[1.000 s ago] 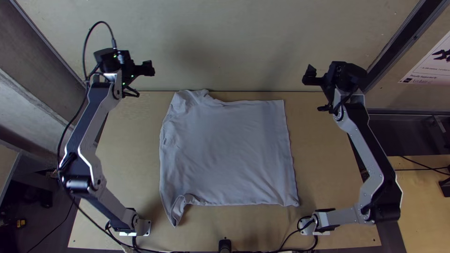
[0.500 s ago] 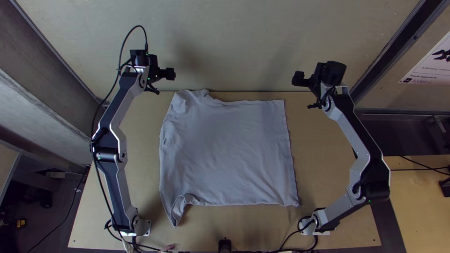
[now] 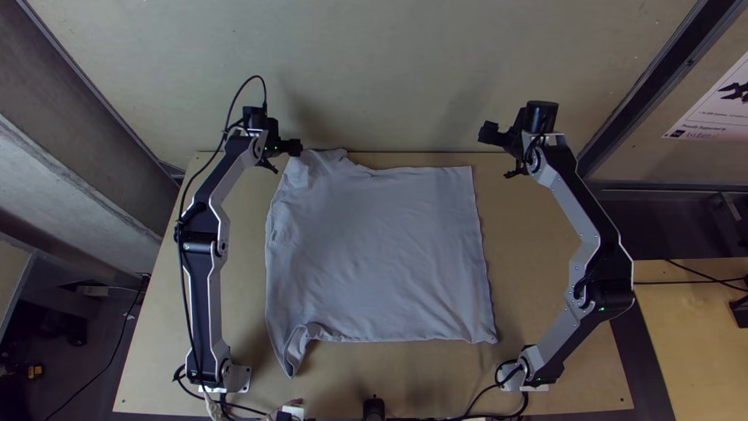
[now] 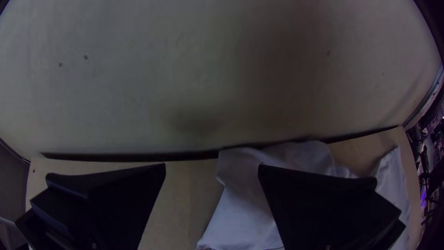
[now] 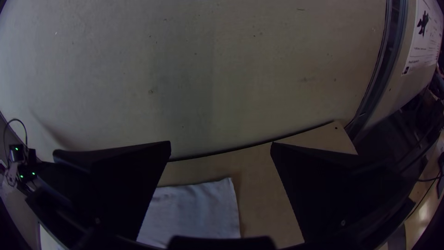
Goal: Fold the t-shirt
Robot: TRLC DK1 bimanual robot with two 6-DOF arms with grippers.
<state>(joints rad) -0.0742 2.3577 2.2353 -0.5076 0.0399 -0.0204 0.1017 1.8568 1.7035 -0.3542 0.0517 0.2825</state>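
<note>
Moved inward: the left tool [image 4: 212,165] and right tool [image 5: 220,142], both spread wide, pinching nothing. Between them, the t-shirt [image 3: 378,249] lies spread on the bench [image 3: 545,281], seemingly with no fold made, so all the folding remains.

We are seeing matt, wrinkled cloth in the t-shirt [image 3: 382,249], smooth wood in the tabletop [image 3: 530,273], and metal-looking links [image 3: 569,209] on the right arm at three o'clock.
</note>
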